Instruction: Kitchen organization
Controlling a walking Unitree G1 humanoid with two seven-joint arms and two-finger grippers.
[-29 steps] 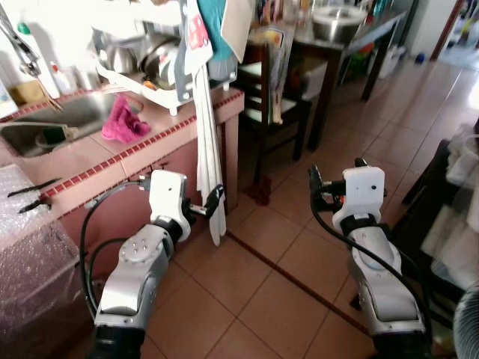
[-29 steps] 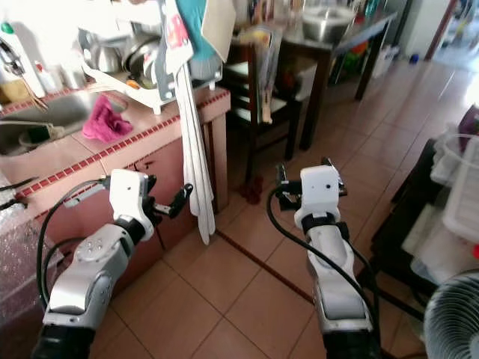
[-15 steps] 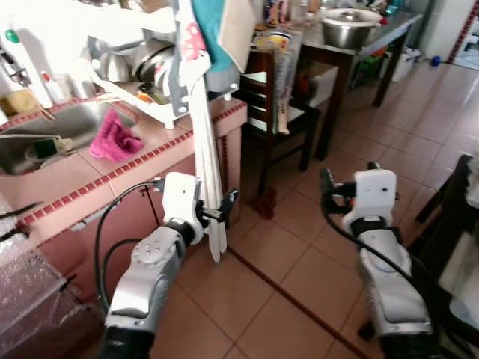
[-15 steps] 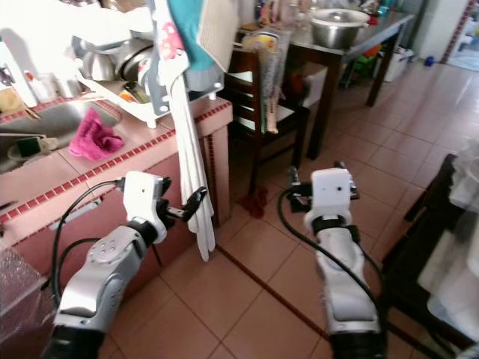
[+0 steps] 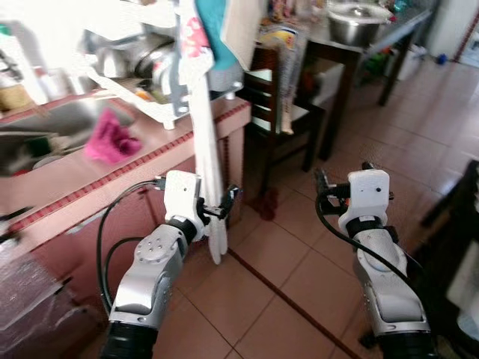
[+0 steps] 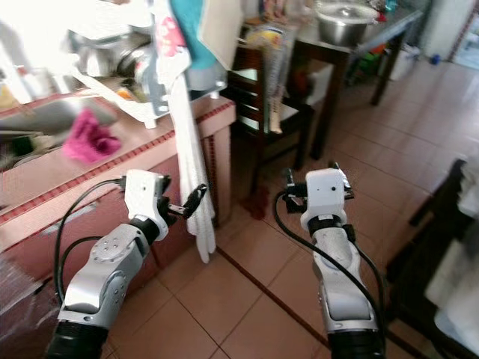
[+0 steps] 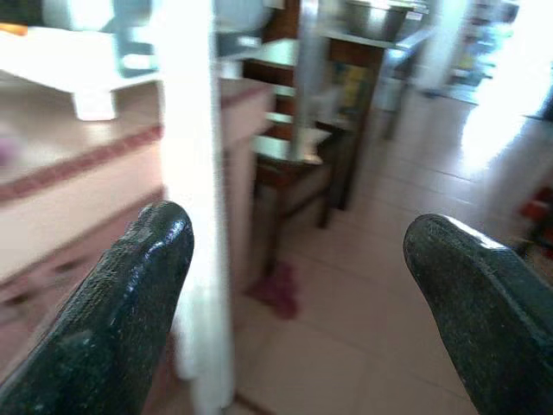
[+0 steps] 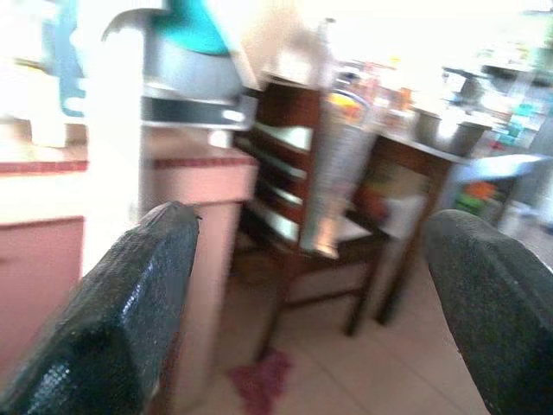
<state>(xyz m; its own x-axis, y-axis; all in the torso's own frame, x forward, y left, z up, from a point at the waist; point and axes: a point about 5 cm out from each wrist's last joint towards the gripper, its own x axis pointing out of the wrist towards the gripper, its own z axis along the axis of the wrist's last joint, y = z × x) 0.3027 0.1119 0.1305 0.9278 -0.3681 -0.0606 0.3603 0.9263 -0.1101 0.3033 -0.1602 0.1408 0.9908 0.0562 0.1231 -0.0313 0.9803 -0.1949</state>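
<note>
Both arms raised over the tiled floor (image 5: 292,292), nothing held. Left hand (image 5: 224,203): fingers spread wide in its wrist view, tips just beside the white strips (image 5: 209,172) hanging down past the counter (image 5: 112,168) corner; contact not confirmed. Right hand (image 6: 287,187): fingers likewise spread, out over open floor, pointed toward the chair (image 5: 273,112). The strips hang straight from a bundle of cloth above, lower end free near the floor. Judgement: soft, light, limp fabric; will fold and swing, not fragile, may slide through smooth fingers. Best hold looks like the mid-length, pinched across the flat, not the loose tip. On the counter: pink rag (image 5: 108,138), soft, bunched, easy to pinch at its crest; dish rack (image 5: 142,71) with metal pots behind, rigid, heavier. Far: dark table (image 5: 359,52) carrying a steel bowl (image 5: 358,19).
</note>
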